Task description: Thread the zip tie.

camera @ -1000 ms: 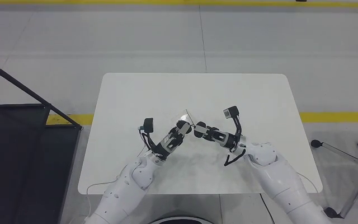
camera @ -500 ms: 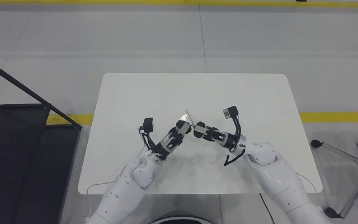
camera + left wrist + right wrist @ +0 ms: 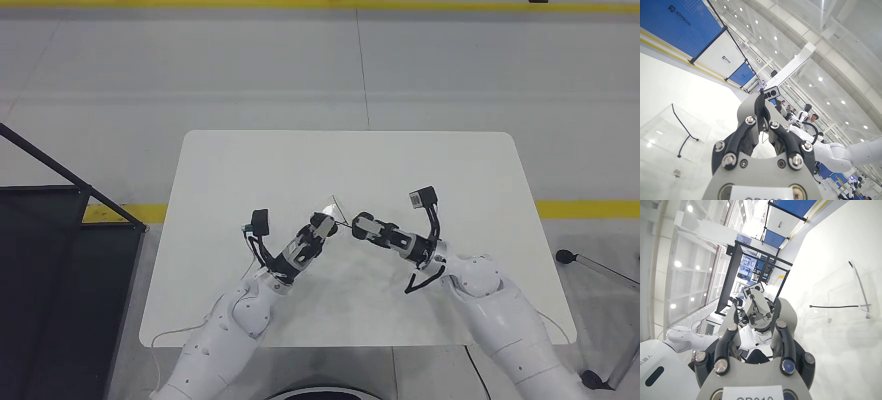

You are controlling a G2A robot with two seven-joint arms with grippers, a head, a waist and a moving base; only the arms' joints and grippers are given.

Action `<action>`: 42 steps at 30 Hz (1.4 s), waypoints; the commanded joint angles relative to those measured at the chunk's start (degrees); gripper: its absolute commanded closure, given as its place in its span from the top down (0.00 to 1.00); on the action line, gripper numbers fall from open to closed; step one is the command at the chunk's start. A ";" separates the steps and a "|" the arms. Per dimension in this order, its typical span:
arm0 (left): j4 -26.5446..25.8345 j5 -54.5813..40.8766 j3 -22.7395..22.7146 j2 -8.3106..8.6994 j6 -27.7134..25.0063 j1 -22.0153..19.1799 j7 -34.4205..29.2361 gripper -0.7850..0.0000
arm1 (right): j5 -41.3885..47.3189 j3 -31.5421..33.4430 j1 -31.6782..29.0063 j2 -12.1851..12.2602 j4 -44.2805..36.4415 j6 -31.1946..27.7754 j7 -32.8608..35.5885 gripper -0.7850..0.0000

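Looking down from above, I am seeing the two arms meeting over the middle of the white table (image 3: 450,170). The left gripper (image 3: 322,224) and the right gripper (image 3: 359,223) are facing each other, near but apart. The black zip tie (image 3: 338,208) is lying just beyond their tips, and neither one is holding it.

In the left wrist view, the left gripper (image 3: 761,106) is showing its fingers pressed together, with nothing between them that I can make out. The zip tie (image 3: 689,135) is resting, bent, on a clear sheet (image 3: 657,125) on the table.

In the right wrist view, the right gripper (image 3: 756,308) is standing with its fingers spread and empty. The zip tie (image 3: 836,307) is lying off to one side on the clear sheet (image 3: 832,285).

The tie is looking very light, thin and springy, and probably slippery on that smooth sheet. I am judging that one pinch close to the head and another near the pointed tail would be giving the best control, since the middle will be flexing away.
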 commanded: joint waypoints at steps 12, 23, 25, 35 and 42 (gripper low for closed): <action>-12.33 -2.96 -11.11 2.80 3.97 9.23 -7.36 0.00 | -21.80 4.78 -5.72 1.54 -14.95 9.83 -10.02 1.00; -14.63 -5.05 -14.31 3.57 3.98 12.17 -9.81 0.00 | -23.89 4.70 -5.83 1.57 -15.96 10.46 -10.35 1.00; -15.15 -4.63 -14.13 3.58 5.14 12.05 -10.69 0.00 | -30.13 4.42 -5.76 1.66 -18.58 12.64 -10.90 1.00; -12.59 -13.99 -16.51 5.03 3.76 6.49 -27.85 0.00 | -61.80 0.94 -7.67 2.12 -33.44 27.51 -7.61 1.00; -8.51 -22.39 -18.27 6.80 -0.37 3.22 -43.16 0.00 | -69.18 -1.26 -7.24 2.09 -37.63 29.49 -1.62 1.00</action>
